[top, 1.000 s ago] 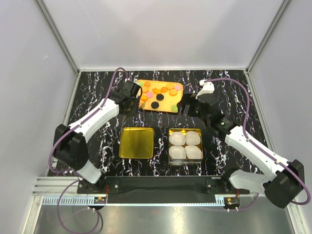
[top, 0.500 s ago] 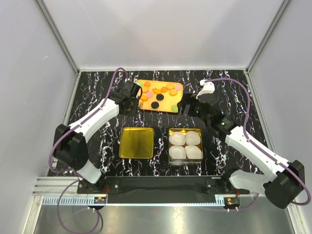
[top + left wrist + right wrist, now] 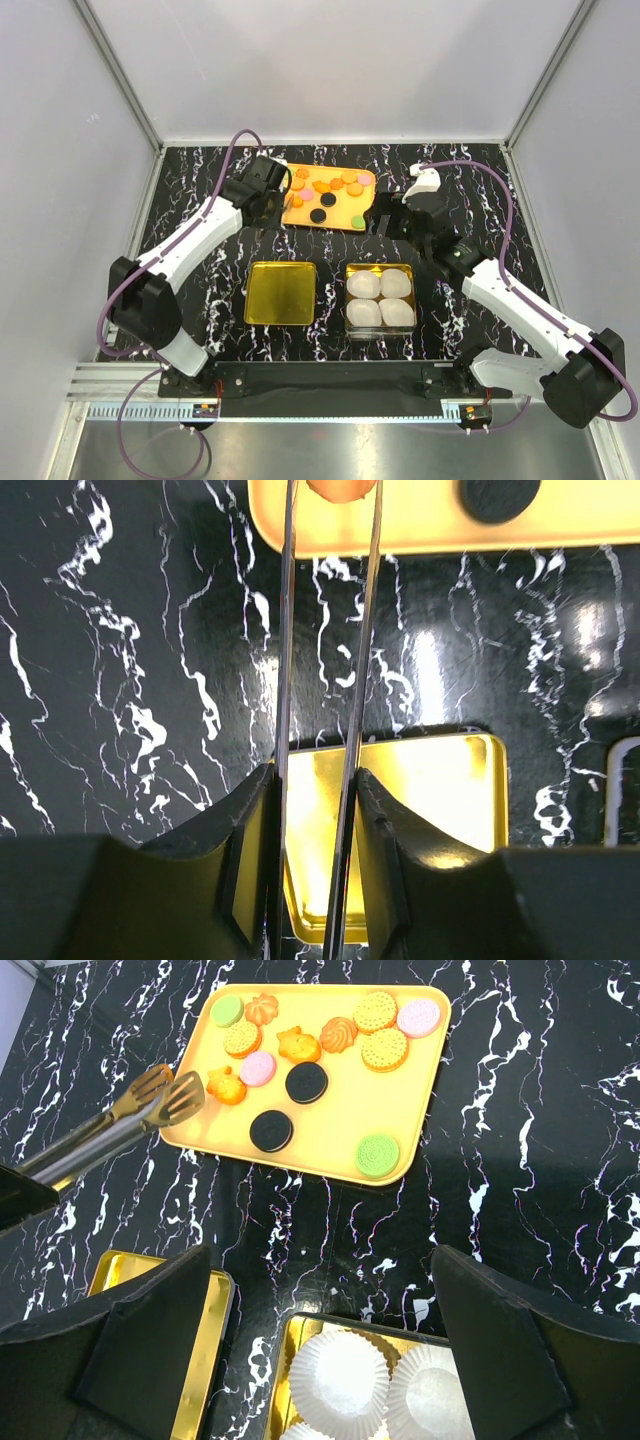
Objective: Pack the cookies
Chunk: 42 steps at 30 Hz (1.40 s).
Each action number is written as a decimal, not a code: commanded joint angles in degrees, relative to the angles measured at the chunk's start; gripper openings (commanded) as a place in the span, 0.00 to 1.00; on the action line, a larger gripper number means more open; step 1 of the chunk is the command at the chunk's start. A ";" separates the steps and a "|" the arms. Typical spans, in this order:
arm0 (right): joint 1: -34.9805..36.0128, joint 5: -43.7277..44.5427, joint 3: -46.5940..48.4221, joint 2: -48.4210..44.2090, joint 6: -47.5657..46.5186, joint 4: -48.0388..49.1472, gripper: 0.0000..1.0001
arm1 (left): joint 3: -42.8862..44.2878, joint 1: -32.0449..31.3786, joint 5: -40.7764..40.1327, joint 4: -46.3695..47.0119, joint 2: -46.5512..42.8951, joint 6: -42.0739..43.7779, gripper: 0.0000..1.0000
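Left arm reaches diagonally toward the far edge, wrist beside the left end of the tray. Left claw is pressed together on the handles of the tongs. Right arm stretches to the far edge on the right. Right claw is spread wide and holds nothing, hanging over bare worktop between the tray and the tin.

All cookies lie on the tray, at the middle of the far edge. None are in the tin's paper cups. The lid lies left of the tin, toward the near edge.

Against a second ago: the left wrist has risen a little. The right arm, tray, tin and lid are unchanged.

Right wrist view shows the tong tips at the tray's left edge, just beside an orange cookie; I cannot tell if they touch. Left wrist view cuts the tips off and shows only the blades running to an orange cookie at its top edge. In the top view I cannot make the tongs out clearly.
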 commanded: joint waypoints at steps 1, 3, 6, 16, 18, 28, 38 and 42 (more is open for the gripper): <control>-0.02 1.52 -0.08 -1.18 -0.99 2.08 1.00 | 3.66 -0.12 -0.96 0.20 -2.49 1.25 0.38; -0.02 1.52 0.01 -1.18 -1.08 2.26 1.00 | 4.10 -0.12 -0.01 -0.32 -3.02 1.34 0.38; 0.07 1.78 0.10 -1.10 -0.99 2.26 1.00 | 5.07 -0.21 2.54 -1.47 -3.99 1.16 0.37; 0.07 5.03 0.89 -0.57 -1.96 1.38 1.00 | 5.86 -8.10 4.66 -5.42 -9.60 0.64 0.37; 0.07 5.83 1.15 -0.48 -2.22 1.03 1.00 | 4.90 -9.52 5.71 -5.51 -10.66 -0.15 0.37; 0.07 11.01 4.75 0.05 -3.45 -2.31 0.99 | -1.70 -22.44 8.70 -6.48 -16.47 -3.14 0.38; -0.02 12.42 4.50 -1.27 -3.10 -3.98 1.00 | -4.77 -31.05 8.79 -6.74 -16.73 -5.08 0.38; 0.07 12.07 3.88 -1.97 -2.75 -4.33 1.00 | -6.27 -32.55 9.05 -5.69 -15.60 -5.43 0.39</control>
